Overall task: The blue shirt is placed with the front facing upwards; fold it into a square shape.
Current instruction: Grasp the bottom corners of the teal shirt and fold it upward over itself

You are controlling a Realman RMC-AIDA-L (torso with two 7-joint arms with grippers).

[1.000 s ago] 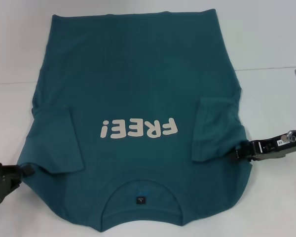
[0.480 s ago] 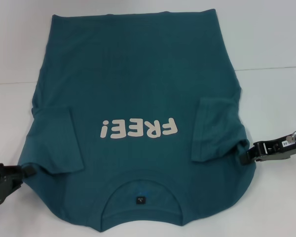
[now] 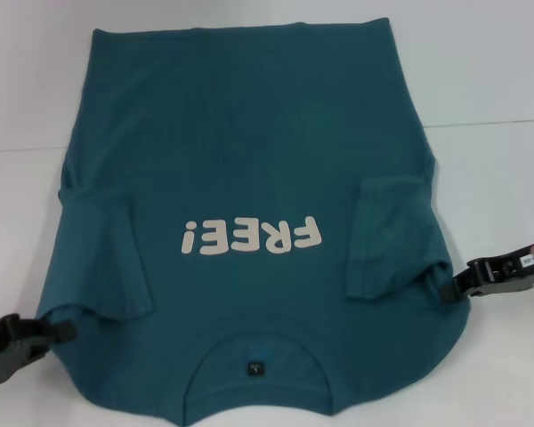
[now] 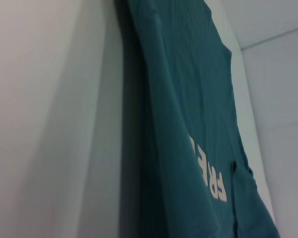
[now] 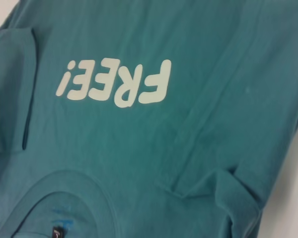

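Shirt: the blue shirt (image 3: 249, 178) lay flat and front-up on the white counter (image 3: 498, 80), collar (image 3: 254, 351) at the near edge, hem at the far side, white lettering (image 3: 249, 236) across the chest.
Sleeves: both short sleeves lay folded inward over the body, the left sleeve (image 3: 111, 253) and the right sleeve (image 3: 387, 236) either side of the lettering.
Handling: it looked like soft, light cotton, limp, with no stiffness of its own; I judged it would sag and crease where lifted and drag on the counter rather than slide cleanly.
Where to hold: the near shoulder corners, pinched through both layers at the edge, seemed the best grips, so that the collar end could be carried toward the hem.
Left tool: the left tool (image 3: 58, 331) sat at the near-left shoulder edge, low on the counter, its tip closed, pinching the edge of the cloth.
Right tool: the right tool (image 3: 454, 289) sat at the near-right shoulder edge just past the folded sleeve, its dark tip against the edge of the cloth; it was closed too, pinching the cloth.
Risk: a shallow pinch could catch one layer only and undo the sleeve fold.
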